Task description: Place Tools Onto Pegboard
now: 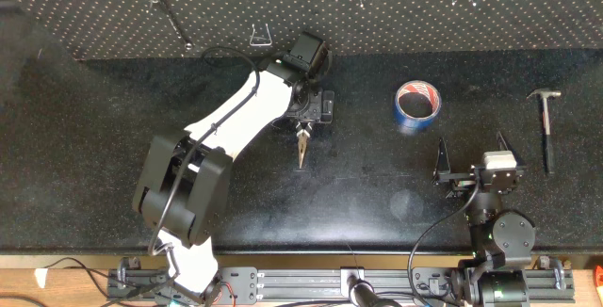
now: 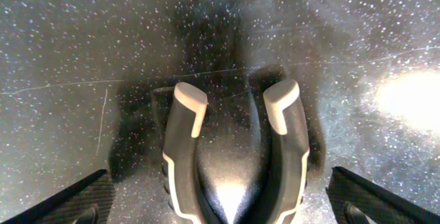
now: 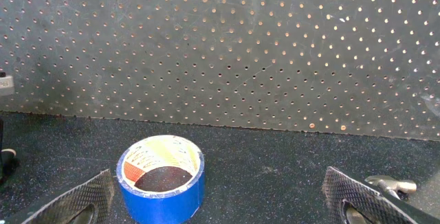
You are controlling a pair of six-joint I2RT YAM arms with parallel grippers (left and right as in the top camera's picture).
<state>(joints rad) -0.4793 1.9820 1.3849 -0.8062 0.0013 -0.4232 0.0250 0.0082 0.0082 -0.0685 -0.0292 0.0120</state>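
My left tool (image 1: 309, 111), fingers (image 2: 69, 200) apart, straddles the handles of the pliers (image 1: 301, 147), which lie lengthwise on the tabletop (image 1: 94, 156) with nose pointing toward my base

We're over a dark speckled tabletop (image 1: 94, 137) now: pliers (image 1: 301, 145) lying near the middle, a blue tape roll (image 1: 417, 105) sitting to their right, and a hammer (image 1: 545, 128) flat by the right edge.
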